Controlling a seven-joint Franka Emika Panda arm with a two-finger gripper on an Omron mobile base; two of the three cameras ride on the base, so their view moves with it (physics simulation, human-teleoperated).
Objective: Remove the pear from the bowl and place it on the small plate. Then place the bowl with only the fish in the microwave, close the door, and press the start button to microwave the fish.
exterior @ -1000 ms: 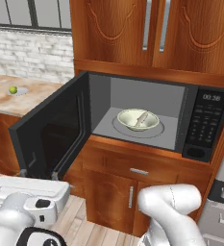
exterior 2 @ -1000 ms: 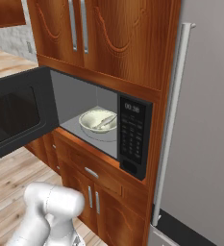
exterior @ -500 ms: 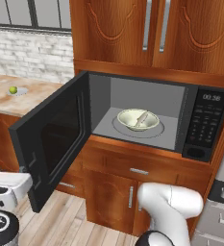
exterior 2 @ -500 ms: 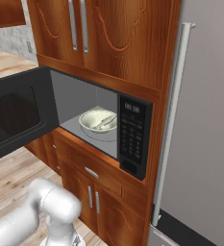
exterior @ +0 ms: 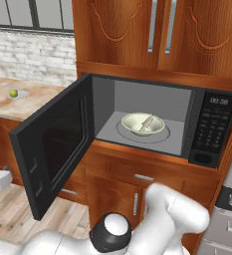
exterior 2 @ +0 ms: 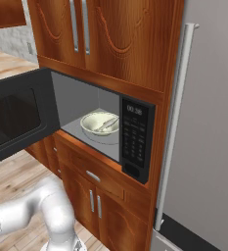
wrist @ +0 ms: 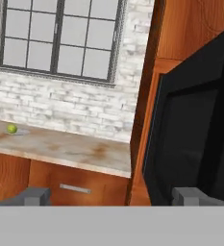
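The microwave (exterior: 157, 124) stands open under the brown wall cabinets (exterior: 157, 30), its door (exterior: 53, 149) swung out to the left and hanging wide. Inside, the bowl (exterior: 143, 124) sits on the round turntable (exterior: 160, 135), roughly centred on the grey floor of the cavity. The fish (exterior: 147, 123) lies in the bowl, tilted against its wall. From the right base view the same bowl (exterior 2: 100, 123) shows just left of the control panel (exterior 2: 135, 139), with the fish (exterior 2: 107, 124) across it.

The pear (exterior: 13, 93) rests on the plate (exterior: 21, 94) far off on the wooden counter (exterior: 23, 102) to the left, well apart from the microwave, in front of the white brick wall (exterior: 30, 57). In the hand view the pear (wrist: 11, 128) sits at the far left of the counter (wrist: 65, 151), below the window (wrist: 60, 38).

The gripper (wrist: 112, 197) has its fingers spread wide with nothing between them; one fingertip (wrist: 34, 196) shows in front of the counter's drawer, the other in front of the dark door (wrist: 195, 134), which rises at the right of the hand view. A grey fridge (exterior 2: 208, 122) stands right of the microwave
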